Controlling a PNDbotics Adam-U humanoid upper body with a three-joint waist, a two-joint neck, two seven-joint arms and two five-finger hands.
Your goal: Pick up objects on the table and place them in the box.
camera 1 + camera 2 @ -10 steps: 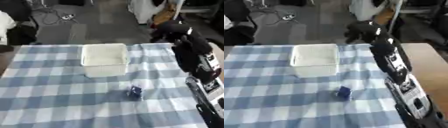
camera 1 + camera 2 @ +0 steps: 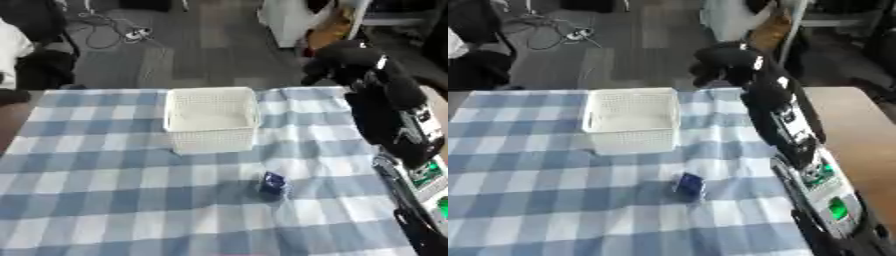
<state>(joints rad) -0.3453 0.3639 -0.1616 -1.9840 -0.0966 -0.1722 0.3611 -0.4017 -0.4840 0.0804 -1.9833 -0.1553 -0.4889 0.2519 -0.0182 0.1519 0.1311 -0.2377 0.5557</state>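
- The robot's right hand (image 2: pixel 726 64) hangs beyond the far right corner of the white box (image 2: pixel 632 120), fingers mostly open, holding nothing.
- A small blue object (image 2: pixel 687 185) lies on the checked tablecloth (image 2: pixel 535 200) just in front of the box, untouched.
- Nothing stands between the two.
- No left hand shows.

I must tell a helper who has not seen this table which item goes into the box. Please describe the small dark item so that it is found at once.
Start from the blue and white checked tablecloth and find the white basket near its far middle. Just in front of the basket, slightly to its right, lies a small dark blue object, apart from the basket. It is the only loose item on the cloth.
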